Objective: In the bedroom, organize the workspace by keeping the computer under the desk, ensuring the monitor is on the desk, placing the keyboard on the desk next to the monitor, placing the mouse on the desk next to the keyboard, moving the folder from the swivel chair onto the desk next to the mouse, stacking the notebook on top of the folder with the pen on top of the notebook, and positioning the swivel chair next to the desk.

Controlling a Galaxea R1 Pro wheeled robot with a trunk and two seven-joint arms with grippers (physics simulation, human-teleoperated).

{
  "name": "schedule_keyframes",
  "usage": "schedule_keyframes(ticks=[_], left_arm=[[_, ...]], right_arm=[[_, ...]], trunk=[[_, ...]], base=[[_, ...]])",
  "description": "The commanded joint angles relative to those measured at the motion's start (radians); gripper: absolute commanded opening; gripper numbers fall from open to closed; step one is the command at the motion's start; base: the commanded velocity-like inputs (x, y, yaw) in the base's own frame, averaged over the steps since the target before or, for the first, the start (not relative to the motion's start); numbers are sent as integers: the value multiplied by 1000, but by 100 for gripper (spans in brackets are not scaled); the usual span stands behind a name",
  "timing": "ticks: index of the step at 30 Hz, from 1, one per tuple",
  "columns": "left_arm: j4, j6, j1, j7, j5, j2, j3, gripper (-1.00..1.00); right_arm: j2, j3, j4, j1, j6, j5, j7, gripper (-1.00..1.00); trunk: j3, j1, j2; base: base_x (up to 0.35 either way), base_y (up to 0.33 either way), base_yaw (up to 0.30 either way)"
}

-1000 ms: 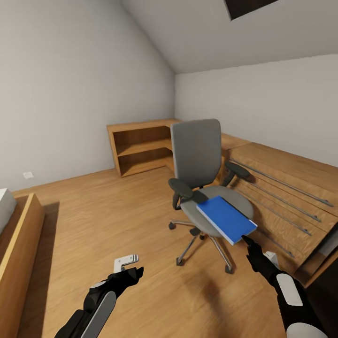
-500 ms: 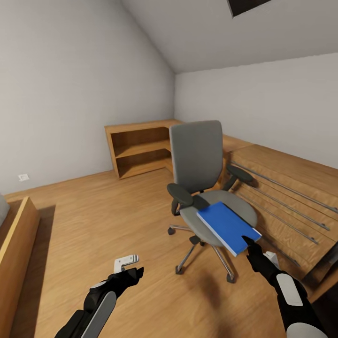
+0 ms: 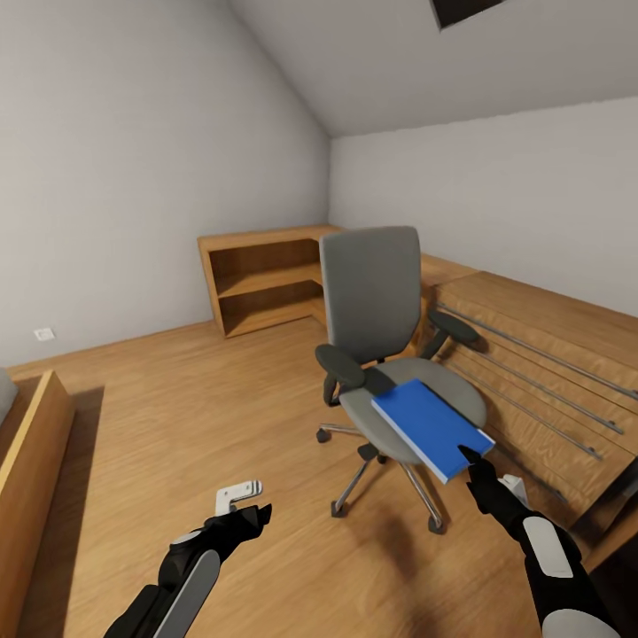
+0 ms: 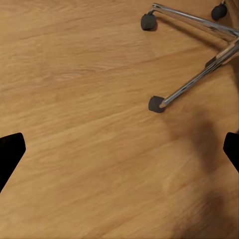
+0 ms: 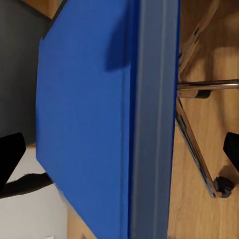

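1. Blue folder (image 3: 431, 427): a flat, thin rectangular cover with a grey spine edge (image 5: 152, 119), laid on the seat of the grey swivel chair (image 3: 377, 306), one corner overhanging the front.
2. Right gripper (image 3: 469, 457): held at the folder's near corner with its fingers spread wide; nothing is grasped.
3. Left gripper (image 3: 255, 517): held over the wooden floor (image 4: 89, 124), parted and empty.
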Motion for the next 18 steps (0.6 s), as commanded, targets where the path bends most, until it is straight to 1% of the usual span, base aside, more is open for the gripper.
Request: schedule_keyframes(ticks=[1, 2, 14, 17, 18], left_arm=[[-1, 1, -1, 10, 10, 1, -3, 100], [-1, 1, -1, 11, 10, 1, -3, 100], [-1, 1, -1, 9, 13, 1, -3, 100], [-1, 1, -1, 10, 12, 1, -3, 100], [-1, 1, -1, 10, 12, 1, -3, 100]], right_arm=[[0, -4, 0, -1, 7, -3, 2, 100], [0, -4, 0, -1, 7, -3, 2, 100], [0, -3, 0, -1, 7, -3, 3, 100], [0, -3, 0, -1, 7, -3, 3, 100], [0, -3, 0, -1, 7, -3, 3, 100]], trunk=[[-4, 4, -8], [-7, 8, -15], [-7, 8, -15], [-17, 19, -36], [-17, 19, -36]], base=[[0, 0, 0], [0, 0, 0], [0, 0, 0], [0, 0, 0], [0, 0, 0]])
